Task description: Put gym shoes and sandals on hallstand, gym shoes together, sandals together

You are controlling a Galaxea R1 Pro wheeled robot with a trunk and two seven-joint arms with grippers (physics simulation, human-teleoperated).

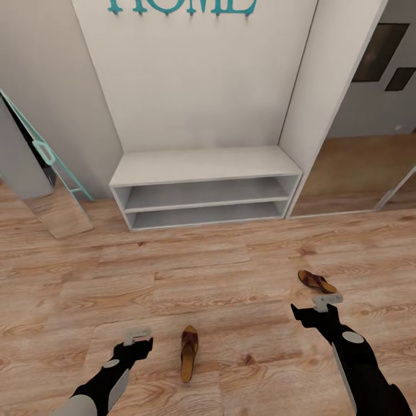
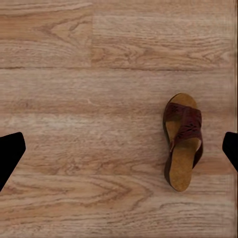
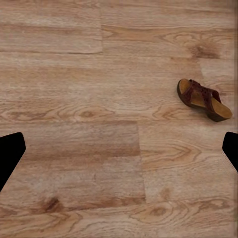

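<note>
Two dark brown sandals with tan footbeds lie apart on the wood-plank corridor floor (image 1: 219, 271). One sandal (image 1: 189, 352) (image 2: 182, 141) lies just right of my left gripper (image 1: 138, 338) (image 2: 119, 153), which hovers open over bare planks. The other sandal (image 1: 316, 281) (image 3: 204, 99) lies just beyond my right gripper (image 1: 323, 305) (image 3: 119, 153), also open and holding nothing. A light-grey unit with two low shelves (image 1: 202, 167) stands against the wall ahead; no floating shelves show above it, so I cannot tell whether it is the hallstand. The gym shoes are out of view.
Teal HOME lettering (image 1: 182, 6) hangs above the grey unit. A teal-framed mirror (image 1: 49, 173) leans on the wall at the left. A mirrored panel (image 1: 358, 173) reaches the floor at the right. Open planks stretch between me and the unit.
</note>
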